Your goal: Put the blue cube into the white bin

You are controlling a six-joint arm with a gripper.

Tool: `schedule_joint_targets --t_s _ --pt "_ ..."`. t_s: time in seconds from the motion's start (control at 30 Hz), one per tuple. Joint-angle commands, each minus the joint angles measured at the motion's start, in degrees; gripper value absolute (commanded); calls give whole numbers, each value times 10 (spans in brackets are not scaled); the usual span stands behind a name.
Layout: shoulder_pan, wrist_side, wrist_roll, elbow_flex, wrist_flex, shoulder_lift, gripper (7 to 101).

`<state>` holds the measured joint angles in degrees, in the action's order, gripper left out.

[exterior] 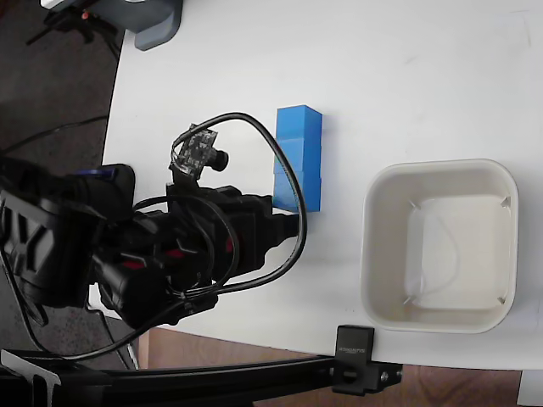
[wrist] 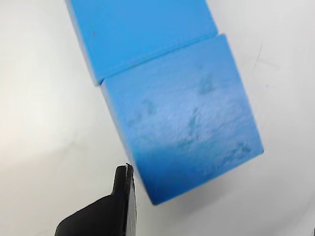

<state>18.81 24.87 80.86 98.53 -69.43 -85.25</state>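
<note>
Three blue cubes stand in a touching row on the white table. The blue cube (exterior: 297, 191) nearest my gripper is the bottom one of the row in the fixed view. In the wrist view this blue cube (wrist: 182, 123) fills the middle, with a second cube (wrist: 142, 29) touching it above. My gripper (exterior: 288, 217) is right at this cube, low over the table. One black finger (wrist: 120, 201) shows at the cube's left edge; the other finger is out of frame. The jaws look spread wider than the cube. The white bin (exterior: 377, 254) stands to the right with nothing in it.
A grey-blue object (exterior: 157, 24) sits at the table's top left corner. A black clamp (exterior: 356, 369) grips the table's bottom edge just below the bin. The arm's cable (exterior: 280, 153) loops past the left side of the cube row.
</note>
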Motion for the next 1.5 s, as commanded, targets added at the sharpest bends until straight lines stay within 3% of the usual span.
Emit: schedule_joint_targets --t_s 0.03,0.17,1.2,1.5 --pt "-11 -4 134 -56 -18 -1 989" --pt "-19 -4 153 -84 -47 25 1000" --pt "-40 -15 223 -169 -113 108 995" --pt "-42 -3 236 -166 -117 103 804"
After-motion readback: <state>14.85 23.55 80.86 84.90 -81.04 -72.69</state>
